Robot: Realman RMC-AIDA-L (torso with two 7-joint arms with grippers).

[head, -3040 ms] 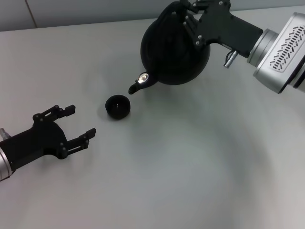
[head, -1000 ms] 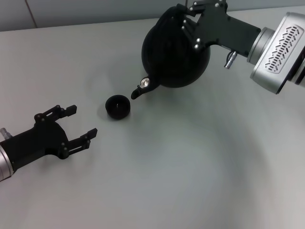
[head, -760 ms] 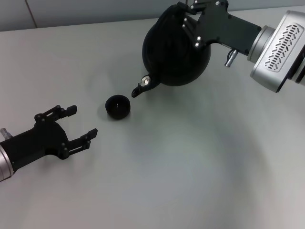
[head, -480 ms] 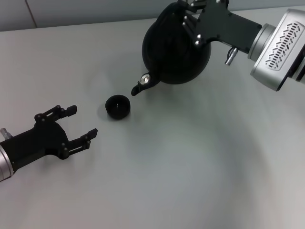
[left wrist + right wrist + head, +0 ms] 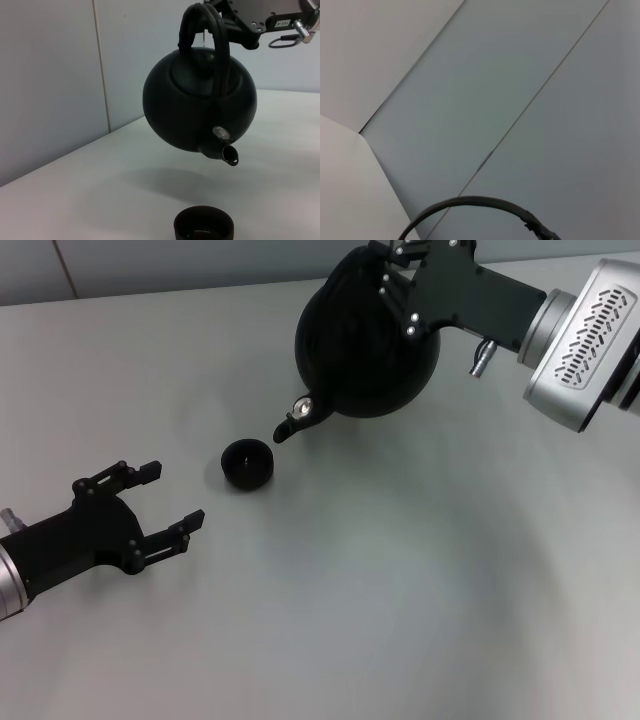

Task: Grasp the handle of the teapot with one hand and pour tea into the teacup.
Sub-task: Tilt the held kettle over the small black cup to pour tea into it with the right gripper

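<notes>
My right gripper (image 5: pixel 400 265) is shut on the handle (image 5: pixel 205 35) of the black teapot (image 5: pixel 365 340) and holds it in the air, tilted with its spout (image 5: pixel 292 424) pointing down toward the teacup. The small black teacup (image 5: pixel 247 463) stands on the table just below and left of the spout; it also shows in the left wrist view (image 5: pixel 203 223), under the teapot (image 5: pixel 200 107). My left gripper (image 5: pixel 170 505) is open and empty, resting low at the left, a short way from the cup.
The grey table (image 5: pixel 400 580) spreads around the cup. A grey wall (image 5: pixel 180 260) runs along the table's far edge.
The teapot has hardly moved, its spout still pointing down toward the cup. The left arm and the cup have not moved.
</notes>
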